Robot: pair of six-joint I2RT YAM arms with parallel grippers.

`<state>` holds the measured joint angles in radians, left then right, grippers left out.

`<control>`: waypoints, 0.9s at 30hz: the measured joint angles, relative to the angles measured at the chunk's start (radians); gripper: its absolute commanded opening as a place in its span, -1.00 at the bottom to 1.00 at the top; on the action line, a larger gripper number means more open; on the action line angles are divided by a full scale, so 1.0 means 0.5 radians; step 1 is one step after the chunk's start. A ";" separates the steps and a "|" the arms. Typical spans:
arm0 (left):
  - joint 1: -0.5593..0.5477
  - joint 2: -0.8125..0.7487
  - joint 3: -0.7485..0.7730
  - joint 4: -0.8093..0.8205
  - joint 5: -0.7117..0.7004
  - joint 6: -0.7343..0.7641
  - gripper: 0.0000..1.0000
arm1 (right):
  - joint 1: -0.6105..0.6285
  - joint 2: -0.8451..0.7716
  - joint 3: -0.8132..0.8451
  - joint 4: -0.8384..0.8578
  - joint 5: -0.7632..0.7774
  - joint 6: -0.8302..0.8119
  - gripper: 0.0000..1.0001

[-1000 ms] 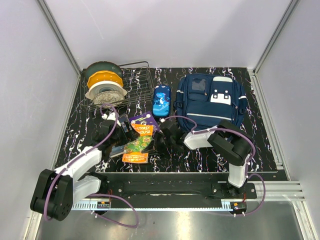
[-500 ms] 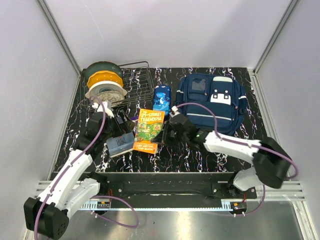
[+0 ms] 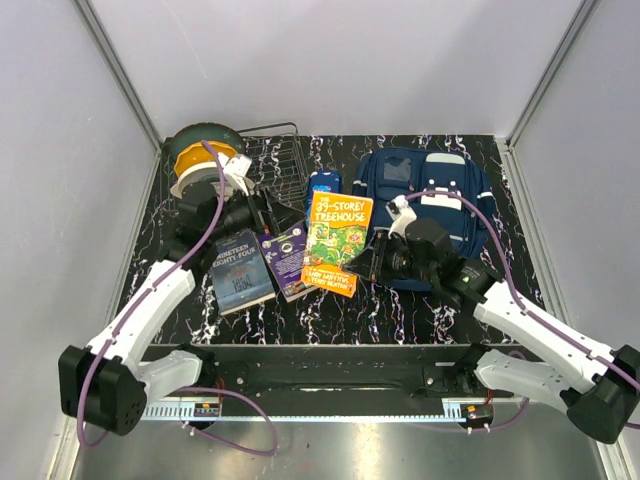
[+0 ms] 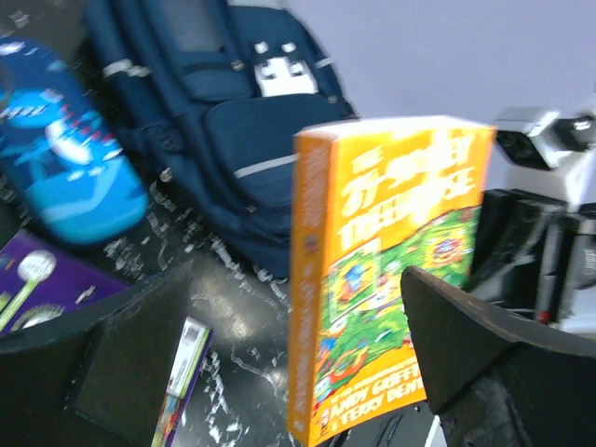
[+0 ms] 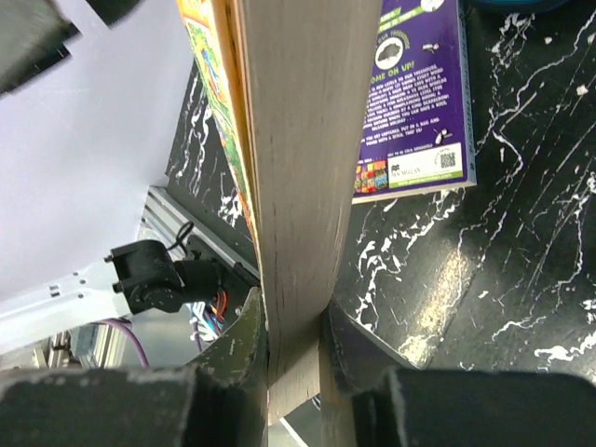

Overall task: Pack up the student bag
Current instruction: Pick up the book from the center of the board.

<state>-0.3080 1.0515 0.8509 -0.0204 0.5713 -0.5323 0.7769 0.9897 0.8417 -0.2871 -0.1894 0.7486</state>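
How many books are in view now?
3: the orange Treehouse book in the right gripper; the purple book flat on the table; the Nineteen Eighty-Four book left of it.

Robot test cell, lab setting: plain grey panel walls (image 3: 330, 60) on aluminium framing (image 3: 115, 70), black marbled worktop (image 3: 420, 310), bolted mounting rail (image 3: 330, 378).

The student bag (image 3: 428, 200) sits right of centre, the pencil case (image 3: 322, 186) just left of it, and the wire rack (image 3: 278, 168) at upper left. The Treehouse book (image 3: 338, 243) is at centre, before the pencil case. Left of it lie a paperback (image 3: 285, 262) and the Nineteen Eighty-Four book (image 3: 238, 272).
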 measured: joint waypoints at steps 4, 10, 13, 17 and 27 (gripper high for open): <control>-0.004 0.154 0.049 0.330 0.331 -0.105 0.98 | -0.023 0.012 0.001 -0.075 -0.065 -0.053 -1.00; -0.035 0.232 0.099 0.516 0.613 -0.141 0.98 | -0.025 0.020 0.001 -0.088 -0.166 -0.077 -1.00; -0.066 0.275 0.104 0.538 0.659 -0.133 0.98 | -0.038 0.022 0.001 -0.056 -0.217 -0.076 -1.00; -0.112 0.377 0.125 0.497 0.699 -0.073 0.98 | -0.055 0.043 -0.004 -0.027 -0.262 -0.069 -1.00; -0.149 0.457 0.304 0.204 0.651 0.168 0.98 | -0.063 0.031 -0.024 0.007 -0.273 -0.054 -1.00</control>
<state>-0.3824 1.2800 1.0031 0.0818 0.8967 -0.4484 0.7452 1.0054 0.8295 -0.2836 -0.3260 0.7216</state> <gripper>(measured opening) 0.988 0.231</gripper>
